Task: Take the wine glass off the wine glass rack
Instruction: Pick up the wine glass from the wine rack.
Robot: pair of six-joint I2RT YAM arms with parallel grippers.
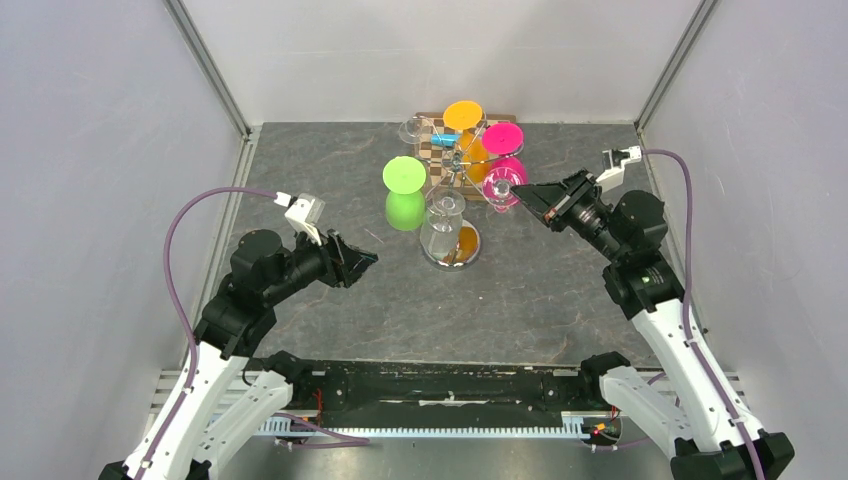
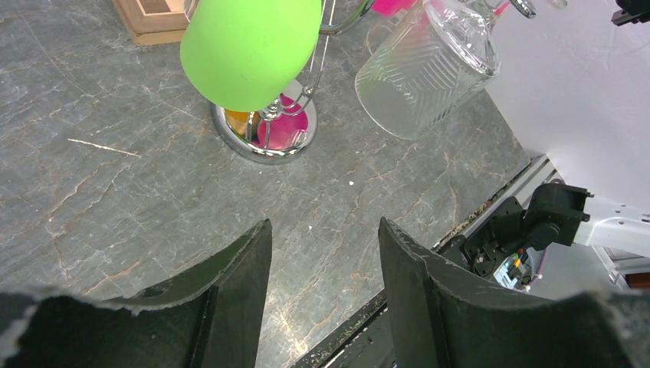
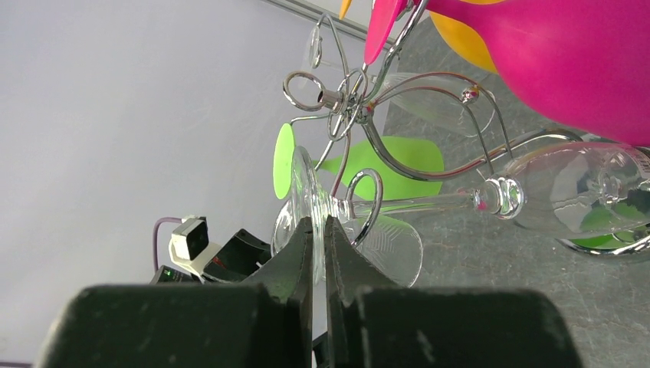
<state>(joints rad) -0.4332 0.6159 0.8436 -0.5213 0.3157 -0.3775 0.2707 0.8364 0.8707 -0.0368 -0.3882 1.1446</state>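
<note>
- Right pincer (image 3: pixel 319 226) is clamped down, jaws all but touching, on the wine glass (image 3: pixel 498 196), right at the rim of its foot. From where I stand it reaches in from the right side of the rack (image 3: pixel 337 100).
- Left one?
- Left pincer (image 2: pixel 322 295) is half open with nothing in it. It hovers over the table (image 2: pixel 115 192) near-left of the rack, apart from everything.
- Where's the glass?
- On the rack, right side, hung upside down with its foot on a curled wire arm.
- What can't you make out?
- From above only the ring of the foot shows. The clear bowl gets lost against the pink glass (image 1: pixel 503 138) next to it.
- And the wrist cameras?
- Right wrist camera cuts the bowl off at the frame edge and catches just a sliver of the rack's base. Left wrist camera loses the top of the rack, and the green glass (image 2: pixel 249 46) covers most of the pole. Can't tell if the foot rests on the wire or is clear of it.
- Looks?
- Clear and plain. Long thin stem, small knob where it meets the bowl, flat round foot seen edge-on. Green and pink from the neighbours show through the bowl.
- Rack?
- Shiny chrome, round mirror base, thin pole, curled arms on top. An orange glass (image 1: pixel 463 115) and a ribbed glass (image 2: pixel 425 69) hang there too.
</note>
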